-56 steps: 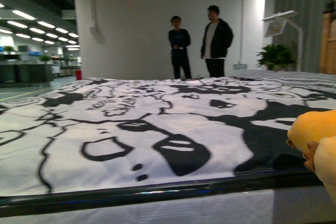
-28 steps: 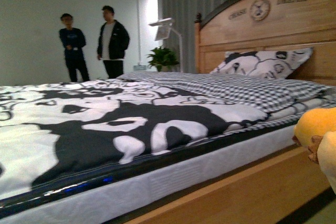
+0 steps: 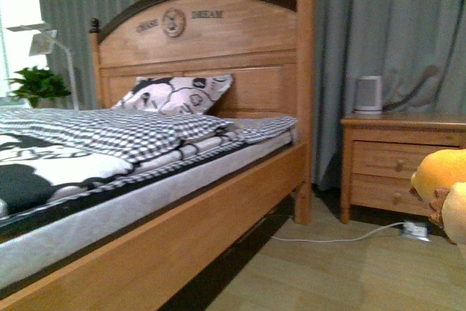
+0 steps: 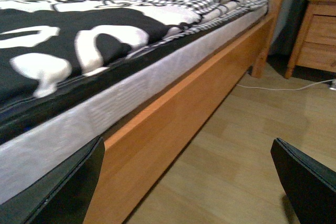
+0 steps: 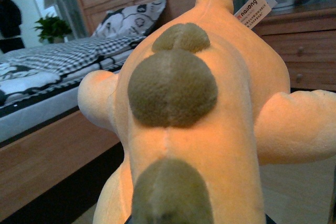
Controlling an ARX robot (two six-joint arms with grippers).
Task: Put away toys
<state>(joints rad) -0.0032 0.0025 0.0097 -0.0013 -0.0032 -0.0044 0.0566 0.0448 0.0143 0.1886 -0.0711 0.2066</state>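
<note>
The orange-yellow plush toy fills the right wrist view, with olive-brown patches down its back and a white tag near its tail. My right gripper is shut on the plush toy; its fingers are hidden under the toy. In the front view the plush toy shows at the right edge, held up off the floor. My left gripper is open and empty, its dark fingers wide apart above the wooden floor beside the bed frame.
A wooden bed with a patterned cover, checked blanket and pillow fills the left. A wooden nightstand with drawers stands at the right, a white device on it. A white cable lies on the floor. Grey curtains hang behind.
The front view has swung to the right, from the bed's middle and two standing people to the headboard and nightstand. The plush toy stays at the right edge in my right gripper.
</note>
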